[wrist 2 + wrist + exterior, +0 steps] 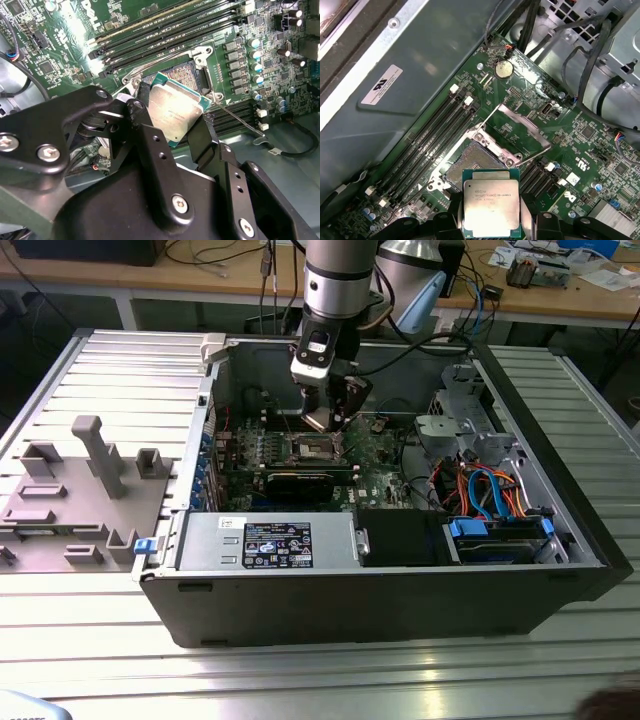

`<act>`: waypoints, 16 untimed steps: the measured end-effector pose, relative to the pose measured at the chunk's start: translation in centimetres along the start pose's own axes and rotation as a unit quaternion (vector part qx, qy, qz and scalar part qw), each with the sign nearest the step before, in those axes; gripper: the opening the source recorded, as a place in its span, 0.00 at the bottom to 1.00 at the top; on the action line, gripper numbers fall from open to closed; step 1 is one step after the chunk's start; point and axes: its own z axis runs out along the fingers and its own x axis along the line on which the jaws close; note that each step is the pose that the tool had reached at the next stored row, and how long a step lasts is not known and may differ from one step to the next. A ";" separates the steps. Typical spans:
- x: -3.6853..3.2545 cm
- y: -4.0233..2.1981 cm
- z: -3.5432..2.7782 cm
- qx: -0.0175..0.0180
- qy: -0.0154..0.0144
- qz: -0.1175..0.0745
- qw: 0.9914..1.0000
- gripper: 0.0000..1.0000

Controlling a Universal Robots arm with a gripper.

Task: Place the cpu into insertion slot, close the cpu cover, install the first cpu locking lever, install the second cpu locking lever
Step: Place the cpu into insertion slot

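Observation:
My gripper hangs inside the open computer case, just above the motherboard, shut on the cpu. The cpu is a flat square chip with a silver-grey top and a green edge, tilted and clamped on two opposite sides by the black fingers. Right beyond it lies the insertion slot, a dark square socket with a metal rim, uncovered; the exterior view has the slot just below the gripper. The cpu cover is swung open and tilted up beside the socket. A thin wire locking lever stands free.
Long memory slots run beside the socket. A black card and the power supply sit nearer the case front. Drive cages and coloured cables fill the exterior view's right. Grey fixtures stand on the table outside the case.

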 end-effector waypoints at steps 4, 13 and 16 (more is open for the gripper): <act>0.00 0.00 0.04 0.000 0.000 0.005 1.000 0.55; 0.00 0.00 0.12 0.001 -0.001 0.014 1.000 0.55; 0.00 0.00 0.13 0.001 -0.001 0.016 1.000 0.55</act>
